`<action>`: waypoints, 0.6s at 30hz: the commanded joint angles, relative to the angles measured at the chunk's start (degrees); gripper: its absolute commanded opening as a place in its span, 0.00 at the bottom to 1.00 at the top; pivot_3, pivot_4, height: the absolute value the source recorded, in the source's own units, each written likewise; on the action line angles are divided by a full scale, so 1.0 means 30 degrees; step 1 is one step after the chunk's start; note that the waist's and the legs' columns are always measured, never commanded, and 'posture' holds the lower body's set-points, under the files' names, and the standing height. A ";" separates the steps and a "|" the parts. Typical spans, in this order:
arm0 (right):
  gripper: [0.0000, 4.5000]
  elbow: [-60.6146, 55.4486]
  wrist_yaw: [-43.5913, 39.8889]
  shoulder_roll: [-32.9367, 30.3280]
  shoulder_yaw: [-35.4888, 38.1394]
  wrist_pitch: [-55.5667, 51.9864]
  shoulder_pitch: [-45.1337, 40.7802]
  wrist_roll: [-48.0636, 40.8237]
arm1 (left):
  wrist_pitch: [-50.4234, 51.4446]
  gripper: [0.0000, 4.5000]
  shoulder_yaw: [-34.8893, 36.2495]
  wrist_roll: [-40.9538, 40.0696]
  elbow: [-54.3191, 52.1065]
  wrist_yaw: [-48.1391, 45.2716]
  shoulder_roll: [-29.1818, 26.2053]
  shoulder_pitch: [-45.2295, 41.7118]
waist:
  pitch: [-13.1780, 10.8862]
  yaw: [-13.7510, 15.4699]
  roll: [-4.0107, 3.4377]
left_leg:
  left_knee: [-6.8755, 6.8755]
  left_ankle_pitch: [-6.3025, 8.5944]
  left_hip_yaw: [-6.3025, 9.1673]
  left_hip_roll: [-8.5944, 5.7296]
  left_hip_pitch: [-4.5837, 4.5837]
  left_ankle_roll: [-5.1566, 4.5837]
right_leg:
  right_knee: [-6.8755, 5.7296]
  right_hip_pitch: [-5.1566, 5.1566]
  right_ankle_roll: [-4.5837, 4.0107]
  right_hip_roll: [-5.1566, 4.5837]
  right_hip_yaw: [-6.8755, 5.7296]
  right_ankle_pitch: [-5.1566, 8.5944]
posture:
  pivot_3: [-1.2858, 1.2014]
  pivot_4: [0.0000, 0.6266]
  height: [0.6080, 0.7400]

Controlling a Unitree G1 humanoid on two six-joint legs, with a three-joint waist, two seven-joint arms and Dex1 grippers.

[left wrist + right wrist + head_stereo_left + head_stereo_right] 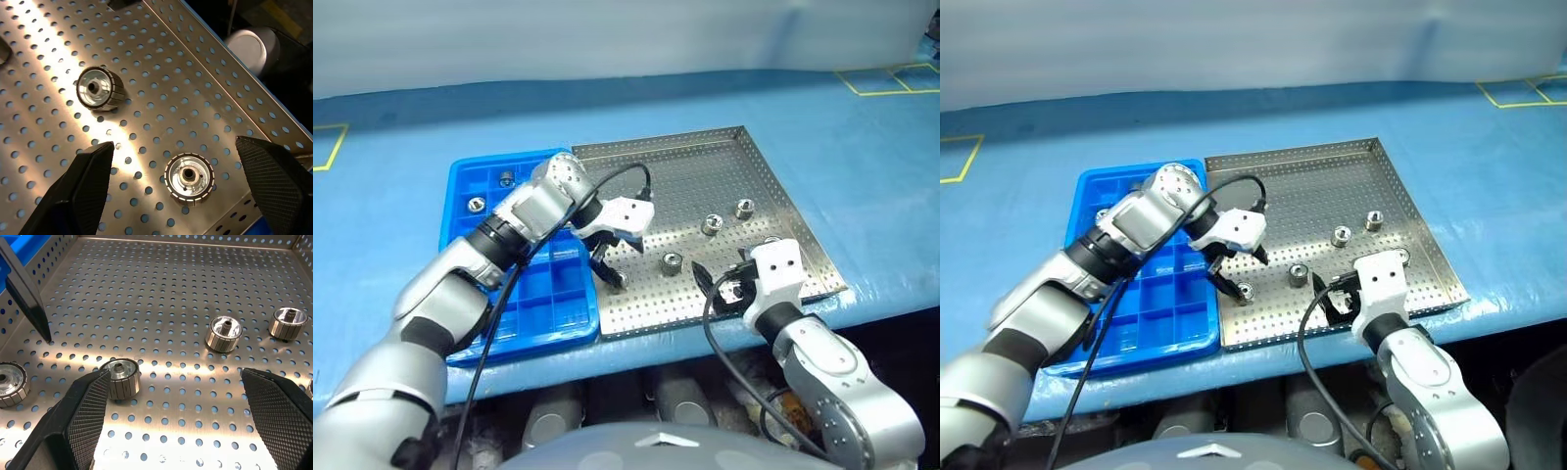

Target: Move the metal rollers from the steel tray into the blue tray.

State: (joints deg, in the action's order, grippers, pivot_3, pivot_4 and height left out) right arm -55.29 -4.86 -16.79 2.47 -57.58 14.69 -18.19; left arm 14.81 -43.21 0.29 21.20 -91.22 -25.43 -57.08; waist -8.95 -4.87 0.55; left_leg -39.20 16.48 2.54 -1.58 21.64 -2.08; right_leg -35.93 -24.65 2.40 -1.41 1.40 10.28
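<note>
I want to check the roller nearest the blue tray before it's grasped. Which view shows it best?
The left wrist view: that roller sits large between the open left hand fingers. The right wrist view cuts it off at the edge; in the head views it is tiny.

The left gripper point(607, 266) points down over the near-left part of the large square perforated steel tray point(705, 176), its two black fingers spread around a small silver metal roller point(618, 281). Behind its arm lies the bright blue compartmented plastic tray point(470, 181), with two rollers point(476, 205) in its far cells. The right gripper point(722, 279) stands open at the tray's near edge; four more rollers point(673, 261) stand between and beyond the two grippers.
</note>
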 commanded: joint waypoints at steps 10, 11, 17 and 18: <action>1.00 -0.0961 0.0645 0.0885 -0.0802 0.1476 0.0449 0.0717 | -0.3143 0.97 -0.2337 0.1973 0.2867 -0.0380 0.1260 -0.1705 | 0.0000 -0.0356 0.0005 | -0.0026 0.0040 -0.0125 0.0004 -0.0004 -0.0068 | 0.0001 -0.0034 0.0045 0.0013 0.0134 -0.0014 | 0.42 0.24 1.00; 1.00 -0.0961 0.0649 0.0929 -0.0813 0.1562 0.0497 0.0762 | -0.3287 0.97 -0.2272 0.2246 0.3181 -0.0294 0.1467 -0.1711 | 0.0000 -0.0391 0.0006 | -0.0026 0.0044 -0.0138 0.0004 -0.0001 -0.0076 | 0.0002 -0.0037 0.0054 0.0015 0.0149 -0.0014 | 0.42 0.24 1.00; 1.00 -0.0943 0.0616 0.1031 -0.0811 0.1922 0.0611 0.0954 | -0.3695 0.97 -0.1963 0.3264 0.4155 -0.0020 0.2265 -0.1470 | 0.0000 -0.0723 0.0005 | -0.0035 0.0085 -0.0241 -0.0011 0.0001 -0.0145 | 0.0010 -0.0059 0.0153 0.0019 0.0296 -0.0024 | 0.42 0.24 1.00; 1.00 -0.0942 0.0603 0.1018 -0.0764 0.1958 0.0598 0.0974 | -0.3695 0.93 -0.1874 0.3367 0.4194 0.0023 0.2381 -0.1432 | 0.0000 -0.0767 0.0006 | -0.0043 0.0093 -0.0258 -0.0013 0.0001 -0.0159 | 0.0010 -0.0061 0.0165 0.0018 0.0315 -0.0025 | 0.42 0.24 1.00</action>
State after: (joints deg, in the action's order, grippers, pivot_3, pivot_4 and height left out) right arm -55.88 -3.27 -13.85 -0.05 -53.03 16.70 -15.61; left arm 4.36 -50.42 9.76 33.68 -91.25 -18.94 -61.17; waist -8.95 -7.17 0.57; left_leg -39.36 16.79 1.71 -1.61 21.65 -2.60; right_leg -35.90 -24.84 2.93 -1.36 2.40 10.19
